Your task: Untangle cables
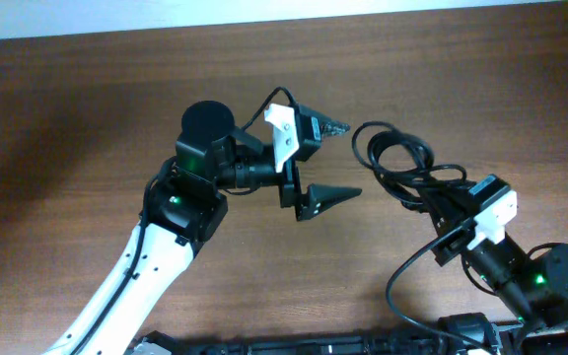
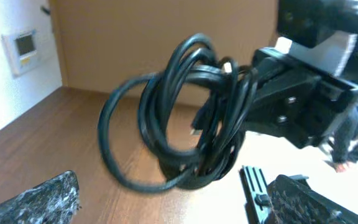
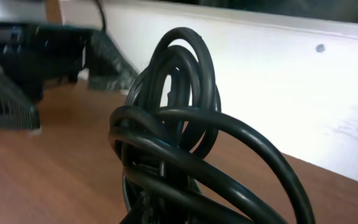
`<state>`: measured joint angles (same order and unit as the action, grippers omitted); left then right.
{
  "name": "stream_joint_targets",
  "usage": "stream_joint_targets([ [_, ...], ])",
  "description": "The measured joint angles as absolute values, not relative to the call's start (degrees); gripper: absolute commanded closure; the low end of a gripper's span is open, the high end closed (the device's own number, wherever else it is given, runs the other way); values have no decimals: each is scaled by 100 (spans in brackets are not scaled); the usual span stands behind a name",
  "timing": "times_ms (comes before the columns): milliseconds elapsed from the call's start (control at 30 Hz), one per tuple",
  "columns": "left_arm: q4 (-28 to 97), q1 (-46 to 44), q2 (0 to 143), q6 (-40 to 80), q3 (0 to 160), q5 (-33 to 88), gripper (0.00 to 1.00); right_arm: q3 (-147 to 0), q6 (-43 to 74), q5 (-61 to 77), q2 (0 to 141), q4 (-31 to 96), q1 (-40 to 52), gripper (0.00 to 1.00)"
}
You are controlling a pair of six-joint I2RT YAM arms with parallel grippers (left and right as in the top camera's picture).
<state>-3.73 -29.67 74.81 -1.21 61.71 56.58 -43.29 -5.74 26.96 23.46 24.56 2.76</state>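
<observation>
Nearest edge: a black rail (image 1: 264,345) runs along the front of the wooden table (image 1: 67,148), with both arms rising from that side. On the right, the arm's own thick wire (image 1: 398,284) loops out beside the wrist, apart from the task items. The right gripper (image 1: 437,202) is clamped on the cables (image 1: 402,163); the left wrist view shows its black jaw pressed against the side of the bundle, though its fingertips are hidden behind the cords. The cables are a bunch of thin black loops standing up, right of table centre, coils overlapping and crossing, with one wider loop sticking out on the side away from the right gripper. A small plug end shows inside the tangle, too blurred to say more. In the right wrist view the loops fill the middle of the frame and leave much of what is behind in view. Just left of the bundle, the left gripper (image 1: 353,160) is spread wide, holding nothing, one finger either side of the gap and pointed at the cables, not touching them. Farther off: a brown board (image 2: 166,37), a small wall panel (image 2: 20,46), and a white wall (image 3: 291,93).
</observation>
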Motion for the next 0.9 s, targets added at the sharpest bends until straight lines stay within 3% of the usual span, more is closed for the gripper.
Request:
stream_joint_targets([
  [367, -360, -3000, 7481, 2353, 6171, 4617, 1, -4329, 141, 2600, 2346, 2095, 276, 96],
  [700, -392, -3553, 7481, 2921, 6171, 4204, 0, -4329, 628, 2622, 2346, 1793, 276, 96],
  [800, -392, -3562, 7481, 2969, 6171, 4154, 16, -4329, 711, 2622, 2346, 1787, 276, 96],
  [900, -408, -3562, 7481, 2982, 6171, 4128, 21, -4327, 753, 2740, 2346, 1673, 276, 96],
])
